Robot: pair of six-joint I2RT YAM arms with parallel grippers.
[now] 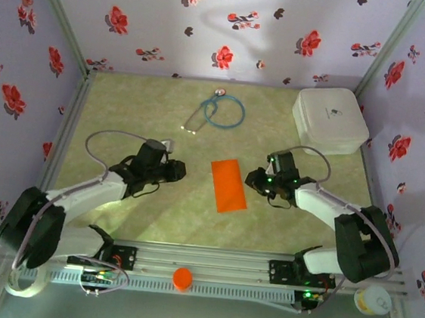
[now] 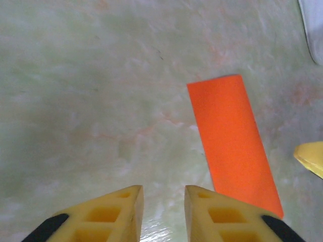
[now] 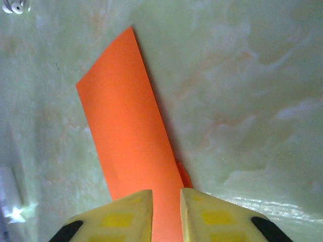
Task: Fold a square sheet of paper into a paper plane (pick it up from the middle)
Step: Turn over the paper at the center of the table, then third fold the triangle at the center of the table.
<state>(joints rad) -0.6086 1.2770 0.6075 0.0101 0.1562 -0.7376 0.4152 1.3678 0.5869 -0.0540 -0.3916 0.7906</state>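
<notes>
Orange sheet of paper [image 1: 228, 185], folded into a narrow strip, is lying on the counter [image 1: 153, 213] between both hands. The left hand [image 2: 164, 194] is moving some way to the left of it, fingers slightly apart and empty. The strip is running into the right hand's [image 3: 166, 196] narrow gap; whether it is clamped, I cannot tell.

Left end effector [image 2: 162, 195] and right end effector [image 3: 166, 197] — jaws narrowly parted.

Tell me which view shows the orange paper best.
Top external: the orange paper shows whole, all four edges unobstructed, though small. Left wrist shows the paper larger, with one near corner cut off by a finger. Right wrist shows the paper close up, its near end behind the fingers.
</notes>
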